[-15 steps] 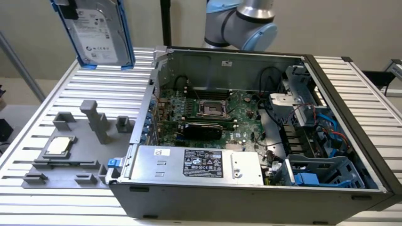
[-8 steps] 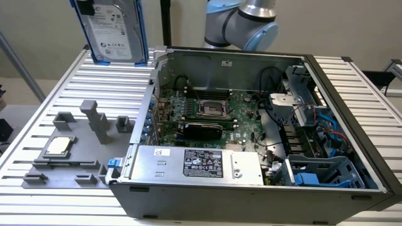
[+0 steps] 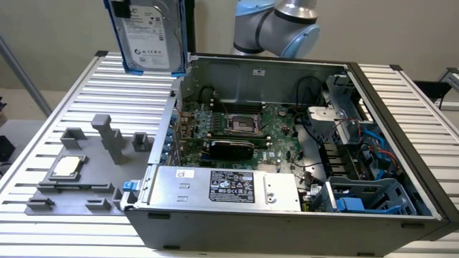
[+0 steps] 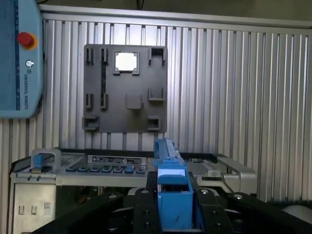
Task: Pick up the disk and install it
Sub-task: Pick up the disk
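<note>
1. Disk point(image 3: 147, 35) off table point(image 3: 79, 102), hanging in air at the exterior view's upper left, above back of table and just beside rear corner of open case point(image 3: 272, 75).
2. Tool point(image 4: 173, 207) clamped on disk: in wrist view, blue rail point(image 4: 170, 170) pinched between black fingers point(image 4: 145, 212), no gap visible either side.
3. Disk upright, slightly tilted. Long axis near vertical, running straight out from tool toward table. White label face toward exterior camera, blue rails down both long edges.
4. Edge-on in wrist view: thin side toward wrist camera, flat faces against fingers.
5. Key relation: blue bay point(image 3: 366, 201), judged the likely slot, low inside case at the exterior view's lower right. Disk at opposite corner and well above case rim. Well apart, with motherboard point(image 3: 237, 126) and silver box point(image 3: 222, 185) in between.
6. Long axis of disk upright, bay lying flat in case floor, so not lined up as things stand. Exact bay opening hard to tell.
7. Single arm point(image 3: 280, 24) behind case, at top of exterior view.
8. Judged progress: pick done, install not yet done, disk nowhere near touching case.
9. Elsewhere: grey fixture point(image 3: 86, 172) on table at the exterior view's left, CPU chip point(image 3: 66, 166) seated in it, both untouched. Same fixture beyond disk in wrist view. Blue pendant point(image 4: 19, 58) with red button beside fixture.
</note>
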### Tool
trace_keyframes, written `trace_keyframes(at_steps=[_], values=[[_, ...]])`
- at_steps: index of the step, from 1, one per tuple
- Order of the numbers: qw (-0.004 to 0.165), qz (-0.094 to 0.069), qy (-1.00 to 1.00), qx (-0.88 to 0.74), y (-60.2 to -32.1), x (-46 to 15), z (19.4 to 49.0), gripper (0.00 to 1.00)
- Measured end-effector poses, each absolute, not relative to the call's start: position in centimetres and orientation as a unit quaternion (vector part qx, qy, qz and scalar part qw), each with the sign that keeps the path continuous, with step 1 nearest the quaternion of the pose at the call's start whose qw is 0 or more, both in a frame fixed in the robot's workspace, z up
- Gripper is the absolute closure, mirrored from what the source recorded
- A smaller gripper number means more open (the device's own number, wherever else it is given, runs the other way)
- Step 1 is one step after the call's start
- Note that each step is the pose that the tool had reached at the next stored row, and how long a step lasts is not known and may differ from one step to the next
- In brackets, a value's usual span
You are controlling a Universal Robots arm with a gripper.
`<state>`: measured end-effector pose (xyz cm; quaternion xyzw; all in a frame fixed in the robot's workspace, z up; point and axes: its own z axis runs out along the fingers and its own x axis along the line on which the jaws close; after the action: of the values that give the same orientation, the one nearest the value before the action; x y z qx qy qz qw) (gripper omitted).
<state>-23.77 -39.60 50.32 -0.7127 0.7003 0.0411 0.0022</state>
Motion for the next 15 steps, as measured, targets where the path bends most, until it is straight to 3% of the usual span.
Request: trace_keyframes(at_steps=[15], values=[[0.002, 0.041, 0.7, -0.713, -41.3, -17.0, 50.3, 0.67]])
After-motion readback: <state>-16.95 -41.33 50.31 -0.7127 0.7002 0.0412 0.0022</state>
